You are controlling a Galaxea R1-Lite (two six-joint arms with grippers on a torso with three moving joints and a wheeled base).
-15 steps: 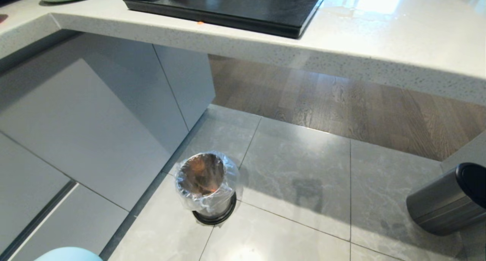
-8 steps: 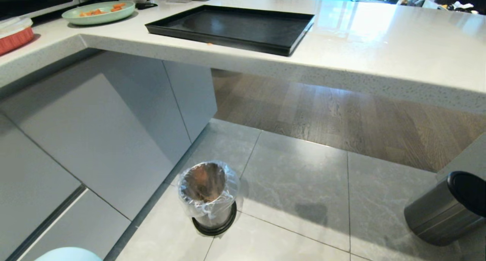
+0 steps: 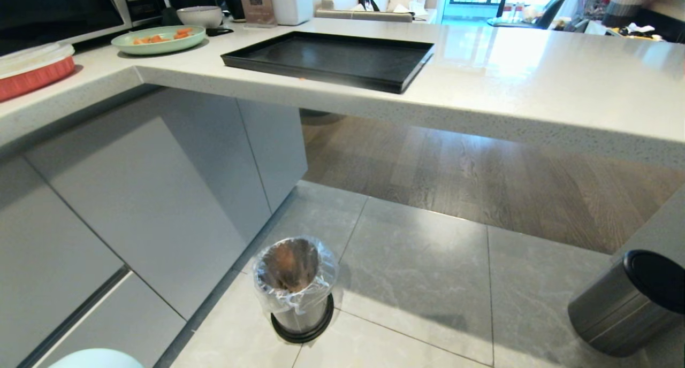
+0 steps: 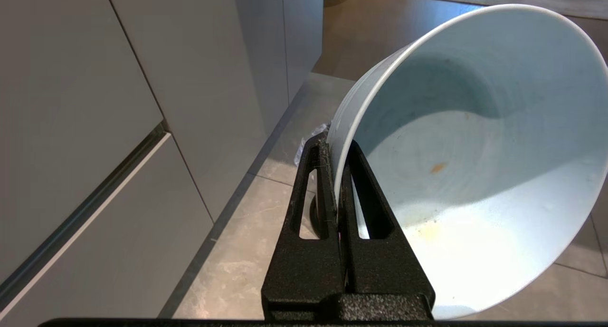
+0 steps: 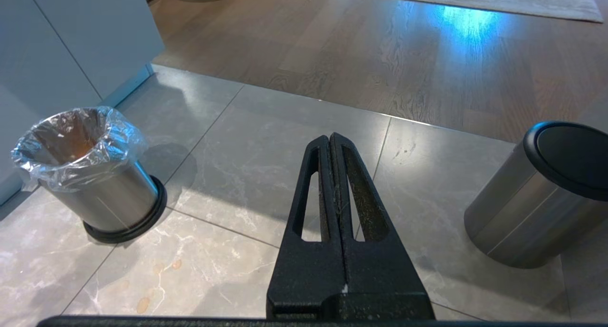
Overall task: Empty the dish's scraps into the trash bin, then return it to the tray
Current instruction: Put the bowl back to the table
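In the head view, the tray [image 3: 332,60] is seen lying flat on the pale stone counter [image 3: 535,84], near its front edge, with nothing on it. To the tray's left a pale-green plate [image 3: 158,39] with orange pieces is set, a greyish-white bowl [image 3: 199,16] stands just behind it, and a red-rimmed container [image 3: 33,68] is placed further left. On the grey tiled floor [image 3: 428,282] below, the trash bin [image 3: 296,290] stands upright close to the grey cabinet fronts [image 3: 144,197], its clear liner folded over the rim. A larger dark-grey bin [image 3: 631,304] is seen well apart at the right edge. A sliver of the dish [image 3: 96,359] shows at the lower left edge; neither gripper is visible here.

In the left wrist view, the left gripper [image 4: 336,146] is clamped tight on the rim of the dish [image 4: 475,165], one finger inside and one outside the wall. The dish is held tilted on its side, its hollow turned toward the camera. No scraps are left in it; only faint orange smears are seen. A bit of the bin's liner [image 4: 311,137] shows past the fingers.

In the right wrist view, the right gripper [image 5: 331,139] is fully closed, its fingers pressed together on nothing, above the floor between the trash bin [image 5: 90,175] and the larger bin [image 5: 541,198]. Orange matter is visible inside the liner.
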